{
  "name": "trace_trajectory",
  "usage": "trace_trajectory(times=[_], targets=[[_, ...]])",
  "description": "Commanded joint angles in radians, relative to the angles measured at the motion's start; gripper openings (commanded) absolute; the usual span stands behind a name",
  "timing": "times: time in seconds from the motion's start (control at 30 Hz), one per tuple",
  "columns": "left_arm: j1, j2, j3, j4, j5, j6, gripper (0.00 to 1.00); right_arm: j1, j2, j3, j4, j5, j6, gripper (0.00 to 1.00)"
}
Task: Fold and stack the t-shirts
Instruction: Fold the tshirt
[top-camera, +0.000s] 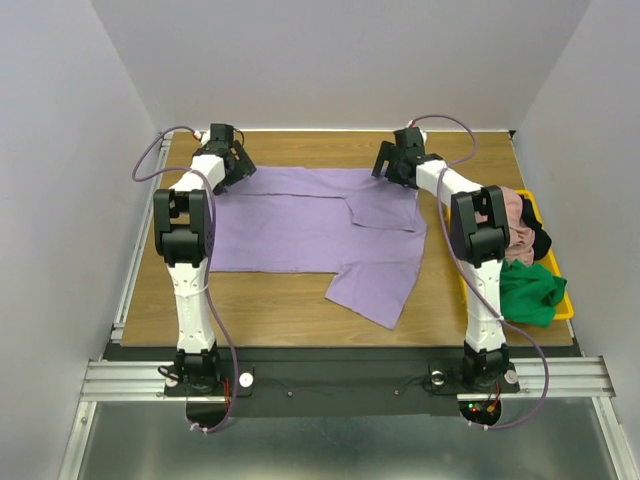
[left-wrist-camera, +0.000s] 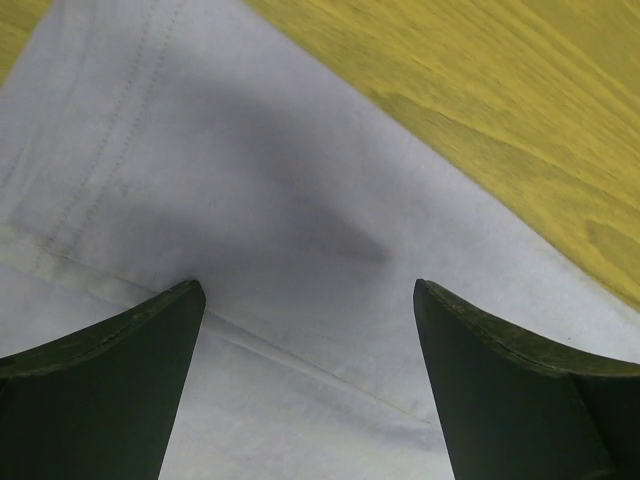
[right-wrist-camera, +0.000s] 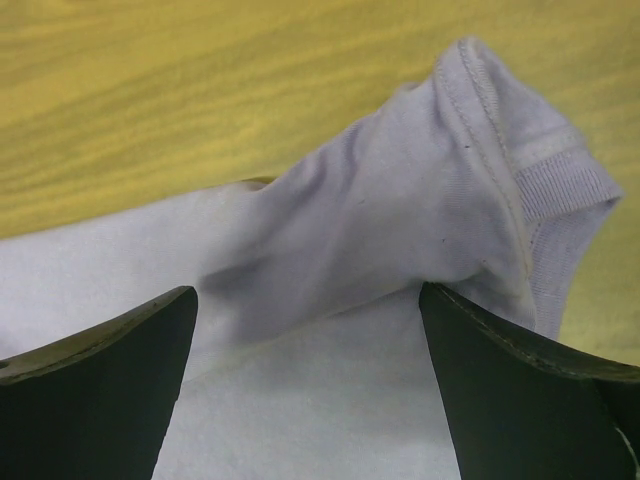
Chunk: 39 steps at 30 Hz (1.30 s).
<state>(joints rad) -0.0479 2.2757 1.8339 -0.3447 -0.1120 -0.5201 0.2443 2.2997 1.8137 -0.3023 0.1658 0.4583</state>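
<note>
Jaws spread wide on both arms, nothing pinched! Left jaws hover over a flat stitched edge of the lavender t-shirt (top-camera: 320, 225); right jaws straddle a bunched, rib-edged fold of it. Nearest the bases, 1 flap trails over the bare desk (top-camera: 270, 310). Mid-desk, the body runs left to right. At its far edge, each arm sits over its own corner, cloth directly beneath, so I'd say a 2-corner pinch comes next. Off right, green shirt (top-camera: 530, 290), dark shirt (top-camera: 541, 242) and pink shirt (top-camera: 515, 212) heap in the yellow tray (top-camera: 566, 312).
</note>
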Motion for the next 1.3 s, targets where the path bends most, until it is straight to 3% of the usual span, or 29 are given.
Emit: trace_trajectory(times=[0.0, 0.17, 0.3, 0.4, 0.57, 0.67, 0.83, 0.93, 1.27], targets=[[0.037, 0.03, 0.013, -0.065, -0.008, -0.038, 0.98, -0.037, 0.098, 0.06, -0.031, 0.028, -0.047, 1.0], [0.037, 0.004, 0.04, -0.063, 0.018, -0.029, 0.98, -0.037, 0.073, 0.141, -0.038, -0.06, -0.122, 1.0], [0.039, -0.114, 0.055, -0.128, -0.034, -0.031, 0.98, -0.034, -0.058, 0.131, -0.043, -0.152, -0.147, 1.0], [0.039, -0.28, -0.079, -0.145, -0.118, -0.056, 0.98, -0.007, -0.222, 0.001, -0.043, -0.135, -0.145, 1.0], [0.092, -0.596, -0.604, -0.122, -0.215, -0.196, 0.98, 0.065, -0.512, -0.377, -0.041, -0.026, -0.008, 1.0], [0.147, -0.714, -0.77, -0.14, -0.276, -0.286, 0.98, 0.089, -0.63, -0.553, -0.04, -0.014, 0.069, 1.0], [0.269, -0.841, -1.069, -0.015, -0.187, -0.304, 0.97, 0.104, -0.75, -0.723, -0.032, 0.0, 0.118, 1.0], [0.301, -0.898, -1.157, 0.108, -0.069, -0.278, 0.96, 0.108, -0.813, -0.787, -0.028, -0.005, 0.102, 1.0], [0.301, -0.832, -1.159, 0.191, -0.005, -0.261, 0.92, 0.112, -0.936, -0.925, -0.012, -0.038, 0.108, 1.0]])
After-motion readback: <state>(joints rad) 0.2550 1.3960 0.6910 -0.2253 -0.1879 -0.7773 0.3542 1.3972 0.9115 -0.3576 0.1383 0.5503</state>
